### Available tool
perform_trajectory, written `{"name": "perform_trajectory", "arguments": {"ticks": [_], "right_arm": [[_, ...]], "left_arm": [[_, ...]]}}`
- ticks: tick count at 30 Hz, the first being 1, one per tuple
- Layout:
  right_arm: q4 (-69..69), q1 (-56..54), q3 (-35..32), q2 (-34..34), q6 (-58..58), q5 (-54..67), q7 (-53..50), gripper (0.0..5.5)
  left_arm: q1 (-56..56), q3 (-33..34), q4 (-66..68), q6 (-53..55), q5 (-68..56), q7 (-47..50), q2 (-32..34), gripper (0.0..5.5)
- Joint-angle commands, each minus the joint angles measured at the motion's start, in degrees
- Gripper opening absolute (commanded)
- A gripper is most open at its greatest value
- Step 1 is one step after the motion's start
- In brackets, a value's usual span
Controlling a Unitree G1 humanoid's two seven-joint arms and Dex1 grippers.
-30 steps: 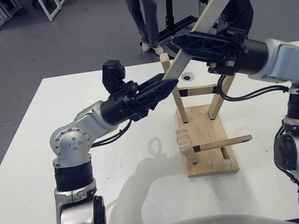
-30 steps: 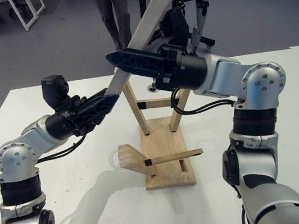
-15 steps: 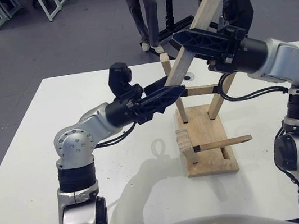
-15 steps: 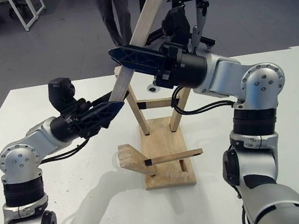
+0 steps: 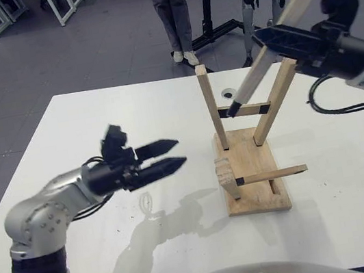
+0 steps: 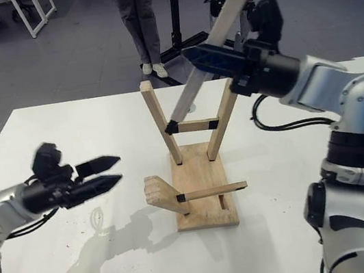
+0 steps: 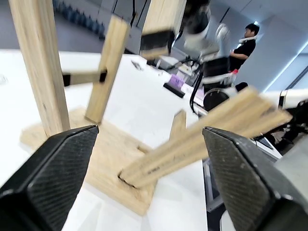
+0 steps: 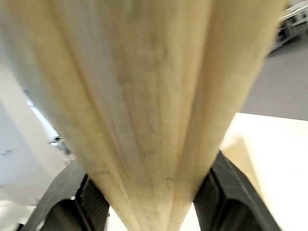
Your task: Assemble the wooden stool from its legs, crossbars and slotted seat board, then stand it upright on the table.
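Clamping a long loose leg (image 5: 249,81) between them, the fingers of the right gripper (image 5: 264,44) sit closed on the wood, high over the 1 o'clock part of the tabletop (image 5: 95,115). The leg slants down from 2 o'clock. Its black-tipped lower end meets the crossbar (image 5: 252,108) close to the upright leg (image 5: 210,108); whether it actually touches cannot be told. In the right wrist view the dark fingers (image 8: 94,207) press both sides of the pale wood.

The left gripper (image 5: 179,151) hovers well above the tabletop at 9 o'clock of the seat board (image 5: 256,190), well apart from it. Its fingers (image 7: 57,173) are spread wide and hold nothing.

The seat board lies flat near the tabletop's centre. The upright leg and a tilted leg (image 5: 275,101) stand at its 12 o'clock end, joined by the crossbar. A third leg (image 5: 224,171) with a second crossbar (image 5: 274,174) stands up from its 6 o'clock half.

Half a second ago the left gripper was up at the loose leg's lower end, beside the top of the upright leg. It has since let go and pulled back toward 8 o'clock. The right arm has swung toward 3 o'clock, carrying the leg's lower end down between the two standing legs. The board and its fitted parts have not moved.
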Motion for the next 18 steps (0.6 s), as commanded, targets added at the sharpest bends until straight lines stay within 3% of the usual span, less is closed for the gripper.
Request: {"name": "perform_trajectory", "arguments": {"ticks": [1, 6, 9, 13, 18], "right_arm": [[-3.11, 8.31, -2.25, -8.50, -3.21, -5.25, 13.69, 2.04], [-3.79, 19.85, -0.43, -19.50, -8.55, -16.01, 28.86, 2.04], [-8.63, 34.25, 2.43, -23.05, -15.93, -25.35, 35.53, 2.04], [-11.17, 44.72, 7.22, -23.26, -25.86, -35.43, 39.96, 2.04], [-19.51, 44.23, 13.36, -17.57, -25.94, -35.78, 36.54, 2.04]], "left_arm": [[2.49, -3.69, -2.36, -2.64, 3.61, -0.04, -1.18, 4.01], [5.02, -6.94, -3.22, -4.23, 7.67, -1.33, 0.66, 4.01], [6.61, -8.76, -3.45, -4.93, 10.41, -2.14, 2.23, 4.01], [7.93, -9.05, -4.40, -4.76, 10.87, -1.85, 2.72, 4.01], [7.29, -10.19, -4.71, -4.35, 11.07, -0.24, 1.68, 4.01]]}}
